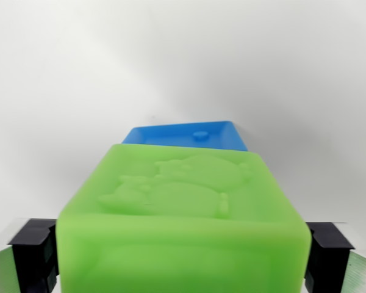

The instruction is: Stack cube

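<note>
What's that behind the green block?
A blue cube shows behind the green cube, which the gripper holds. Only its top shows; the rest is covered.

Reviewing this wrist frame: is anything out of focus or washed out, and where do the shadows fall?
In the wrist view, lighting is soft and even; the white background is nearly featureless, with a faint grey shadow above the blue cube. The green cube fills the lower frame, its embossed relief legible but slightly soft; its near front face is blurrier. The tool fingers are dark, with little detail. No harsh glare.
</note>
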